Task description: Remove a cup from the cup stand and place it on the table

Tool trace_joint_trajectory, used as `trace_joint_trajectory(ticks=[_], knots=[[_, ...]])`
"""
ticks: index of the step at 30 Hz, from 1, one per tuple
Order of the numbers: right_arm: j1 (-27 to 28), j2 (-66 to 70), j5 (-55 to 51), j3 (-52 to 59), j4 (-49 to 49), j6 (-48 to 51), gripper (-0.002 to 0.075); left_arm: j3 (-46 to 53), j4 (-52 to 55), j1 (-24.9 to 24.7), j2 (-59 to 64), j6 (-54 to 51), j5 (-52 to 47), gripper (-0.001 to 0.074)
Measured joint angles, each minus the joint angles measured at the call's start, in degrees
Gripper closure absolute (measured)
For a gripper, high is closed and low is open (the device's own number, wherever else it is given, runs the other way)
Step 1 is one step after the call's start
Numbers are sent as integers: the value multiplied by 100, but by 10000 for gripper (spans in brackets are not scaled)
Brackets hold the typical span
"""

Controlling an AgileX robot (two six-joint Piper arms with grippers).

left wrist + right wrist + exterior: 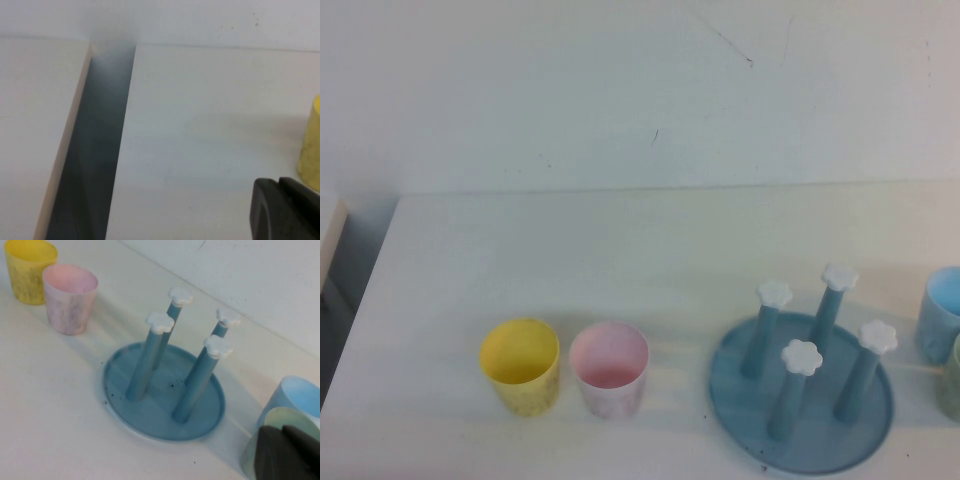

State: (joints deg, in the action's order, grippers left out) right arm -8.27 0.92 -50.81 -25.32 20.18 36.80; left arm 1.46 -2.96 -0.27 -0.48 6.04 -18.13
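mint-green cup [274, 426] stands upright on the table [620, 240] near its right edge, off the cup stand [800, 395], just beside the right gripper [290, 455]; left gripper [287, 210] near left edge; both jaws shut, empty.

A bare test bench rather than a lived-in room: a plain white tabletop [570, 260] against a scuffed white wall [620, 90], with only a blue cup stand [802, 395] and a few plastic cups beside the stand.
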Motion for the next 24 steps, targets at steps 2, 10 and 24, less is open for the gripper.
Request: trace_joint_trajectory(ticks=[2,10,24], knots=[[0,0,0,0,0,0,727,0,124,0,0,26,0,737],[0,0,0,0,9,9,727,0,226,0,0,26,-8,737],[0,0,0,0,22,68,727,-10,250,0,0,26,-82,737]])
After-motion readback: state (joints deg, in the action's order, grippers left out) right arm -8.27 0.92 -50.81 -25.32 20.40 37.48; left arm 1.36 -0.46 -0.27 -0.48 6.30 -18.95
